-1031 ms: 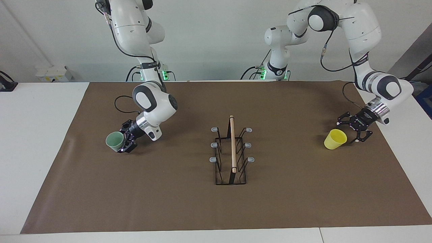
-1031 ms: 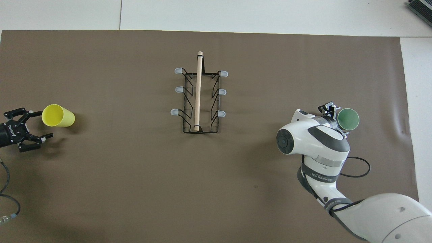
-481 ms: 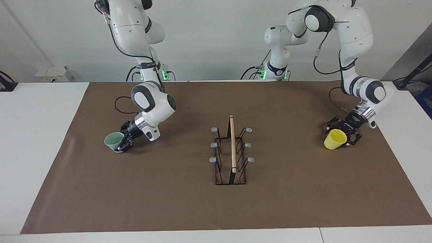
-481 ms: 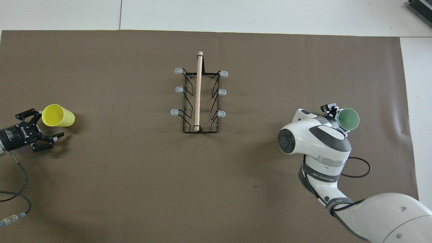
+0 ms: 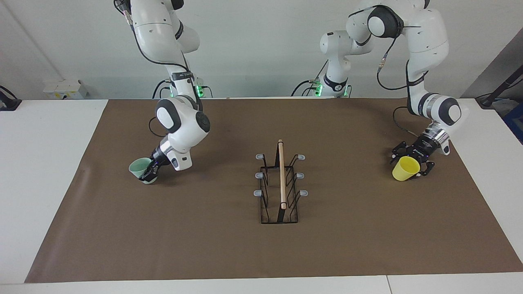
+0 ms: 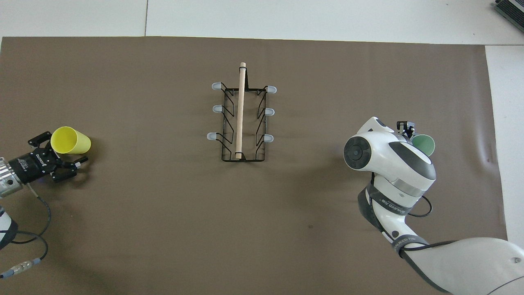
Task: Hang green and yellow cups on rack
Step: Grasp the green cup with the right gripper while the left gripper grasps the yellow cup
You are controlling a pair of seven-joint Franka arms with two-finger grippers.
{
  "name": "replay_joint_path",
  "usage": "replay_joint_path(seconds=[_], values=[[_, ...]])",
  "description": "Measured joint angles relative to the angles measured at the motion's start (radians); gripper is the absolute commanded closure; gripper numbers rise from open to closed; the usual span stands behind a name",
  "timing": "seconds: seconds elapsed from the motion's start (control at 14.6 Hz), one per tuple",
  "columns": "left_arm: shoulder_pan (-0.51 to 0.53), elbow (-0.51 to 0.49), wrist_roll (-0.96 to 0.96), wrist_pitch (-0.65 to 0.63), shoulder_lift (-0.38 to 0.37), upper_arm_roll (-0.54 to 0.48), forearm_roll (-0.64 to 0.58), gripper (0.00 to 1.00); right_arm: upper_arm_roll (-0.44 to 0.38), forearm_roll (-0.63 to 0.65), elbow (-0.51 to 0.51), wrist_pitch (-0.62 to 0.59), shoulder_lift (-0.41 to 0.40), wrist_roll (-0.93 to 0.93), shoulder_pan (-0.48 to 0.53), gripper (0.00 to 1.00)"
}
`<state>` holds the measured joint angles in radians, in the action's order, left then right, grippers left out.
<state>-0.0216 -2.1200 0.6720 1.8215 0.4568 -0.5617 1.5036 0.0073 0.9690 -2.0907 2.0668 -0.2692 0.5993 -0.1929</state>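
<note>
The pale green cup [image 5: 140,167] is at the right arm's end of the mat, mouth up and slightly tilted. My right gripper [image 5: 148,174] comes down on it from the rack's side and is shut on its rim. In the overhead view the right arm hides most of the green cup [image 6: 424,143]. The yellow cup [image 5: 404,170] is on the mat at the left arm's end. My left gripper [image 5: 411,161] is open, low and right against it, a finger on either side of its body. The rack [image 5: 279,188] stands mid-mat with nothing on its prongs.
A brown mat [image 5: 261,253] covers most of the white table. The rack's wooden dowel [image 6: 240,110] runs along its top, with grey-capped prongs on both sides. A black cable [image 6: 24,229] trails from the left wrist over the mat.
My right gripper has closed on the green cup's rim and its wrist has swung more upright. My left gripper has moved in from beside the yellow cup to straddle it, still open.
</note>
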Motion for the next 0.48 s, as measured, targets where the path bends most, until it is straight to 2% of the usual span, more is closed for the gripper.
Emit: replay_joint_path(seconds=[0.27,0.48], values=[[-0.001,-0.001,-0.006,0.002,-0.010,0.013,0.010,0.00,-0.001,-0.300,0.063,-0.001,0.075,0.096,0.027,1.00],[-0.002,-0.003,-0.008,0.049,-0.010,0.034,0.037,0.00,-0.001,-0.477,0.093,0.000,0.110,0.138,0.041,1.00]])
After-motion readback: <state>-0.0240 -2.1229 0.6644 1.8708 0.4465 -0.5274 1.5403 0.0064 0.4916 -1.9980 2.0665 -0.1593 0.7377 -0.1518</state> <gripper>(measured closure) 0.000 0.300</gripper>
